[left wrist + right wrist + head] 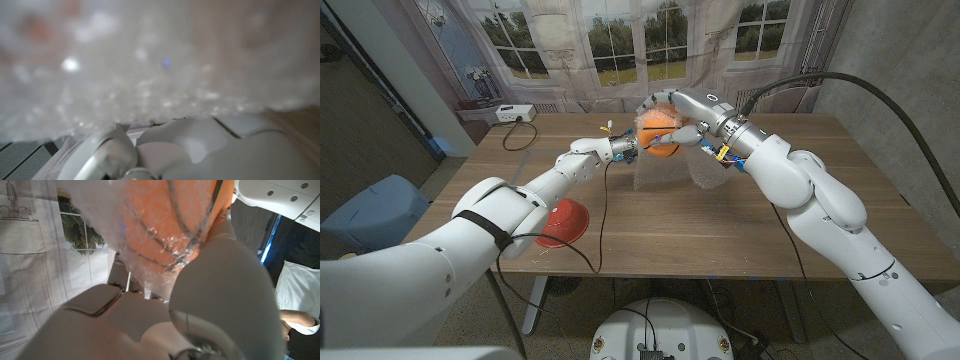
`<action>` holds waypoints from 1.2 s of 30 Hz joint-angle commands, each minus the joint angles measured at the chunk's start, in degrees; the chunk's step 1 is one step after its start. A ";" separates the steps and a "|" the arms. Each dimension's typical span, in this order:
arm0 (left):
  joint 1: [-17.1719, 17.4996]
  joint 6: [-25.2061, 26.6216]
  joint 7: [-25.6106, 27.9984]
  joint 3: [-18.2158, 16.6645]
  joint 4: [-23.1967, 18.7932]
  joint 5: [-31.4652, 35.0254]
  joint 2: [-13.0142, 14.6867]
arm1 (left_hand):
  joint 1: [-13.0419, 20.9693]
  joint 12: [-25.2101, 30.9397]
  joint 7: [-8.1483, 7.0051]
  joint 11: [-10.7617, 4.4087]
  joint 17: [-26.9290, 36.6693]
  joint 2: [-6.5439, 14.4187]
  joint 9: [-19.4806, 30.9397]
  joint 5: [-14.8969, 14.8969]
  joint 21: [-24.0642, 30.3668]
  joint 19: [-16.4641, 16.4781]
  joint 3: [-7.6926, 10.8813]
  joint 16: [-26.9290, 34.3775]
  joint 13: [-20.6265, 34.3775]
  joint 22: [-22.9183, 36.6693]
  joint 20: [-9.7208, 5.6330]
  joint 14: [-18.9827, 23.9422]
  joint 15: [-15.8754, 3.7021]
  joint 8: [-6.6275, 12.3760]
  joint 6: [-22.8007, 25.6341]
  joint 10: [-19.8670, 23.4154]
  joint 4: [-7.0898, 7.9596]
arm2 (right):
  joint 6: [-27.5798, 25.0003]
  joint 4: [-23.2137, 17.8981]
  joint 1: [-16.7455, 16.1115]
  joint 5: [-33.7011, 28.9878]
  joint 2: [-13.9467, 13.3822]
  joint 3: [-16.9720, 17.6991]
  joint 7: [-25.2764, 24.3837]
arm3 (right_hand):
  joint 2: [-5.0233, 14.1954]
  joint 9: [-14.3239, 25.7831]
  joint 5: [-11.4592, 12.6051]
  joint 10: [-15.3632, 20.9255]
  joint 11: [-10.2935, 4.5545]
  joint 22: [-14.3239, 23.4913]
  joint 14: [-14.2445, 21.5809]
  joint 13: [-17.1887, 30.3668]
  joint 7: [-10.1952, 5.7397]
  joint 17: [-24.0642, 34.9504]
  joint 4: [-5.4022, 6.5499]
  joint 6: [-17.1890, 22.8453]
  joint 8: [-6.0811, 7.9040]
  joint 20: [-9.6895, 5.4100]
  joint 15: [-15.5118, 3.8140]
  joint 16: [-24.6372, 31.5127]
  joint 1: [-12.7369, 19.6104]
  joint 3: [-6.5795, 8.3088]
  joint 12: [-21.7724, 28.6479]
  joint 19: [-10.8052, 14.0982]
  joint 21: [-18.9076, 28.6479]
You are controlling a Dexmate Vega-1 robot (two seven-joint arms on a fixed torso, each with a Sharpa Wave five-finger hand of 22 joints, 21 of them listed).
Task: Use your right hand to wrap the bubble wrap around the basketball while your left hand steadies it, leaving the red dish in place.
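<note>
Presently your holdings, catalogued against the basketball (660, 132) as landmark:

Basketball: small, orange with black seams, held up above the far half of the wooden table (720, 225), between your two hands. In the right wrist view (170, 220) its orange skin shows through a clear film.

Bubble wrap (705, 165): clear sheet, draped over the ball and hanging down beside and below it on your right side, its loose edge near the tabletop. In the left wrist view (150, 65) it lies as a blurred, glittering mass just ahead of your left fingers; in the right wrist view (100, 210) it clings over the ball's surface.

Left hand (620, 148): reaches in from the ball's left side and meets the wrapped ball. You cannot tell from these views whether its fingers grip or merely press; the left wrist view (200, 150) shows part of the hand under the wrap.

Right hand (682, 128): curls over the ball's top and right side, fingers closed around the wrapped ball. In the right wrist view (210, 300) a finger lies against the film-covered ball.

Red dish (562, 222): on the table, well apart from the ball, toward the near left edge, partly behind your left arm.

White box with cable (510, 114): far left corner of the table, well apart from the ball.
</note>
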 commanded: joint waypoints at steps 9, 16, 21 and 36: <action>8.46 9.13 5.73 0.96 -21.11 -0.37 7.84 | -0.54 -1.68 2.37 2.26 -0.01 2.35 0.14 0.14 0.71 1.49 1.21 -1.08 0.03 0.09 0.50 1.33 0.56 -1.26 -0.59 -0.49 0.10 | -1.98 6.61 0.30 -17.24 0.56 -2.13 -14.63 | 11.58 0.07 0.19 4.30 -4.26 0.68 22.50 4.43 0.16 0.27 -8.68 1.61 0.39 -20.36 -30.05 -2.28 14.09 9.26 1.68 4.34 2.45; 9.77 10.31 8.04 1.75 -25.27 -0.69 9.66 | -1.03 -3.11 2.03 3.58 0.00 1.60 0.15 -0.01 0.64 1.90 1.27 -1.86 0.06 0.05 1.29 1.14 1.36 -2.42 -2.80 -1.88 0.01 | -6.13 7.25 0.43 -20.94 0.39 -2.73 -12.01 | 11.43 0.00 0.15 4.34 -4.32 0.81 22.51 4.17 0.15 0.40 -8.61 1.68 0.32 -20.35 -30.06 -2.83 14.42 9.32 1.57 3.59 3.17; 9.73 11.09 8.56 2.32 -25.92 -1.08 10.00 | -1.34 -4.25 1.63 4.46 0.00 1.06 0.15 -0.06 0.54 2.20 1.28 -2.49 0.08 0.01 2.39 0.48 1.82 -3.06 -4.61 -3.08 -0.24 | -8.43 7.88 0.79 -22.79 -0.14 -3.51 -8.79 | 11.25 -0.06 0.10 4.34 -4.37 0.89 22.24 3.96 0.07 0.47 -8.49 1.77 0.27 -20.26 -30.04 -3.47 14.55 9.31 1.47 2.79 3.78; 8.23 12.96 9.83 4.15 -25.54 -0.10 10.34 | -1.10 -8.87 0.54 5.51 -0.09 -1.55 0.09 -0.36 -0.56 2.73 1.15 -3.61 0.24 -0.11 5.01 -3.98 4.31 -3.78 -12.35 -9.28 -3.42 | -15.75 12.55 2.67 -25.09 0.16 -5.12 -2.98 | 11.15 -0.17 0.04 4.63 -4.54 0.96 22.67 4.23 0.17 0.88 -8.20 2.18 0.22 -20.12 -30.09 -4.28 14.65 9.28 1.84 1.65 5.38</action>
